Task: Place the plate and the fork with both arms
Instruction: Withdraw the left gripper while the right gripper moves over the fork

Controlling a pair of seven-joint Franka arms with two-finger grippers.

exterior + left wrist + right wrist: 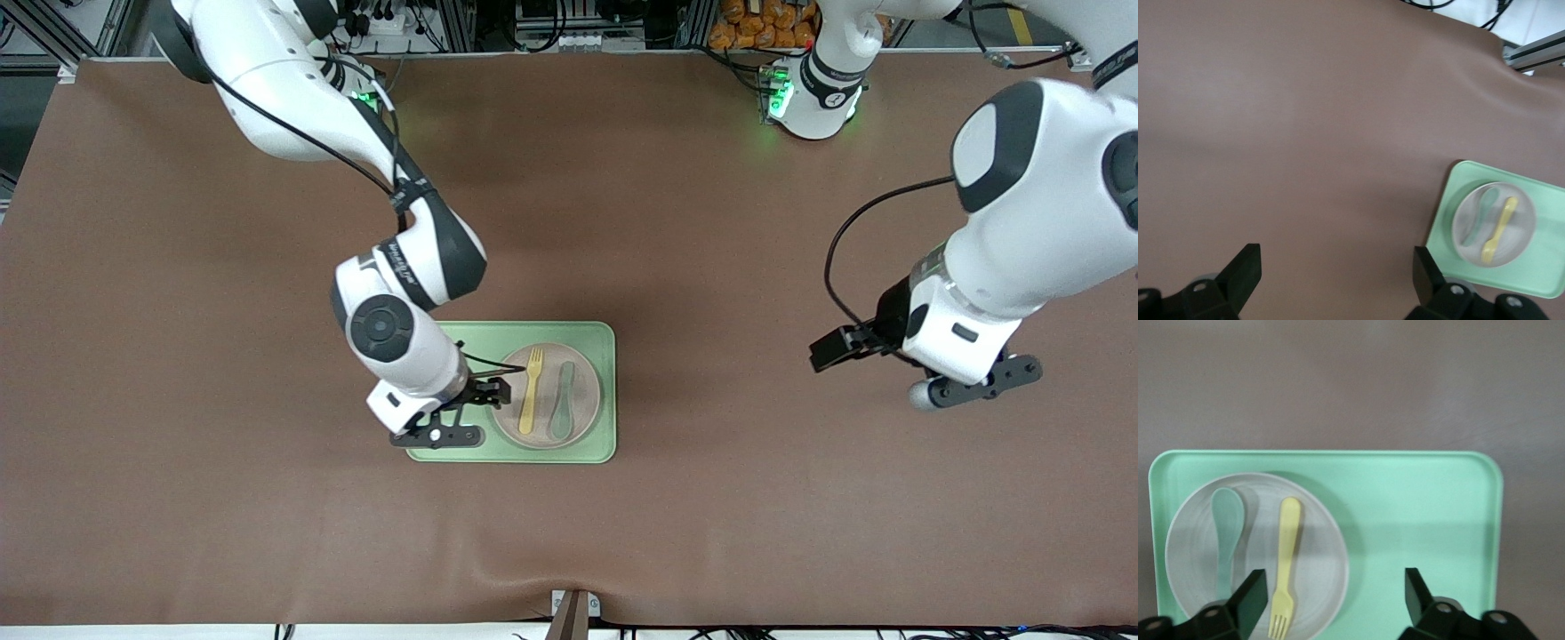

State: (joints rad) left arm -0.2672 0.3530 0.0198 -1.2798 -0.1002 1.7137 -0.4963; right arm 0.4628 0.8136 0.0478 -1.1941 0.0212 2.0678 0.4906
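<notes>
The round off-white plate (584, 391) lies on the light green tray (600, 338) at mid-table. The pale yellow fork (531, 391) lies on the plate beside a grey-green spoon (563, 400). My right gripper (494, 391) is open and empty, well above the tray at the plate's rim, on the fork's side. In the right wrist view the gripper (1335, 597) straddles the plate's (1198, 560) edge, with the fork's (1288, 547) tines by one finger (1251, 597). My left gripper (827, 351) is open and empty over bare table toward the left arm's end, and so it shows in its own view (1335, 273).
The brown cloth covers the whole table (267, 498). The left wrist view shows the tray (1538, 273) with plate (1523, 220), fork (1498, 230) and spoon (1478, 217) some way off. A small bracket (573, 613) sits at the table's near edge.
</notes>
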